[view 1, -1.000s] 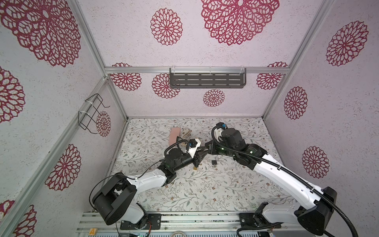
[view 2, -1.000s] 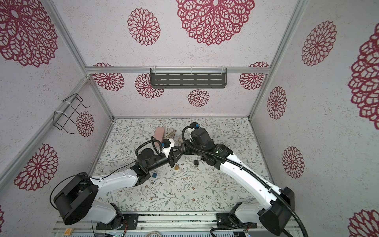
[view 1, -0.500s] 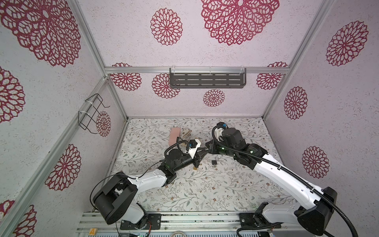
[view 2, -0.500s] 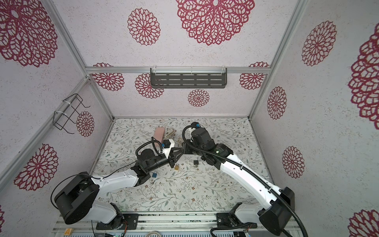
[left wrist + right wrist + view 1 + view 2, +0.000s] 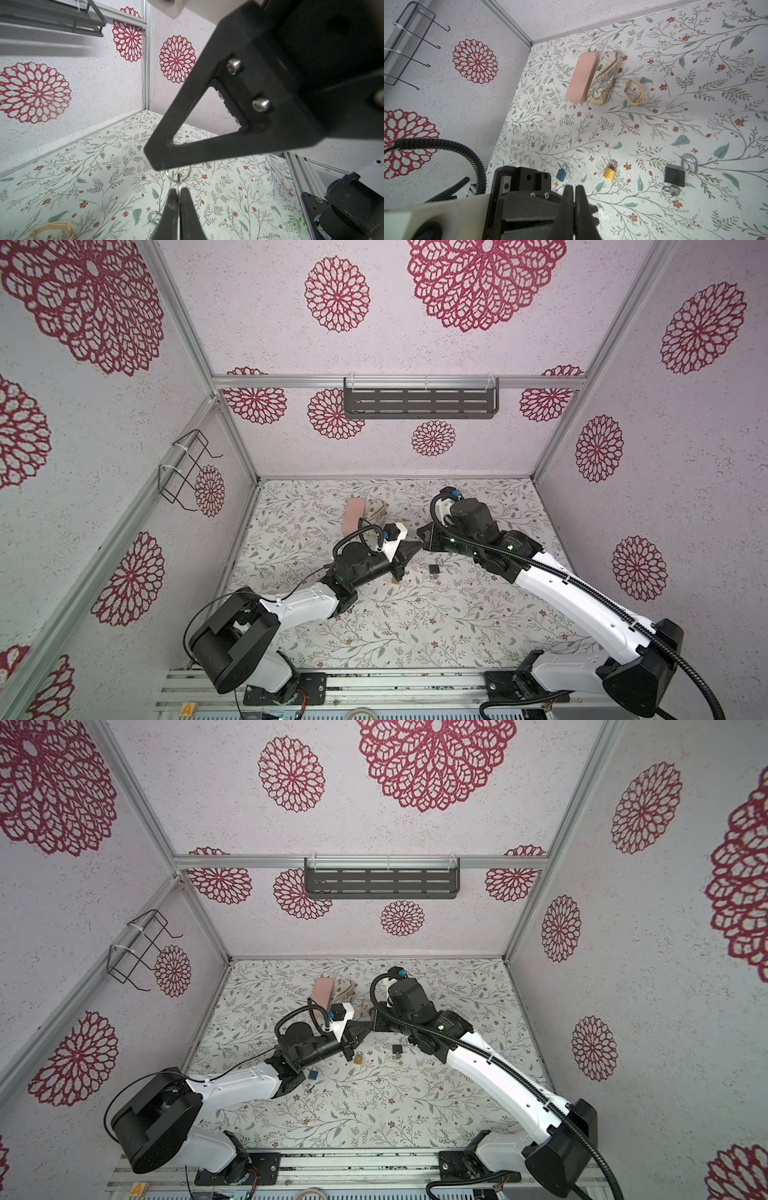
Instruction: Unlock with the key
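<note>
Contact first: my left gripper [image 5: 179, 190] is pinched tight on a key [image 5: 179, 184], which shows only as a thin sliver of bare metal seen edge-on between its fingers. A wire ring [image 5: 188, 176] hangs off the key's top and runs up behind the tip of my right gripper [image 5: 574, 187]. That one is closed too, its fingers pressed together, though I cannot tell whether it has the ring. In both top views the two tips meet point to point above the middle of the table [image 5: 654, 128], clear of its surface.

Below them three padlocks lie flat in a loose row. There is a small blue lock [image 5: 561, 172], a brass lock [image 5: 609, 173] with stamped lettering too fine for me to read, and a larger black lock [image 5: 674, 176] with a silver shackle. A second bunch of keys [image 5: 671, 191] touches its base.

Farther back a pink case [image 5: 582, 76] and a map-print case [image 5: 604, 78] lie side by side, touching, with a cream plastic loop [image 5: 633, 91] just beside them. The only writing I can read is an "A" on a yellow tag [image 5: 189, 709] at the front rail.
</note>
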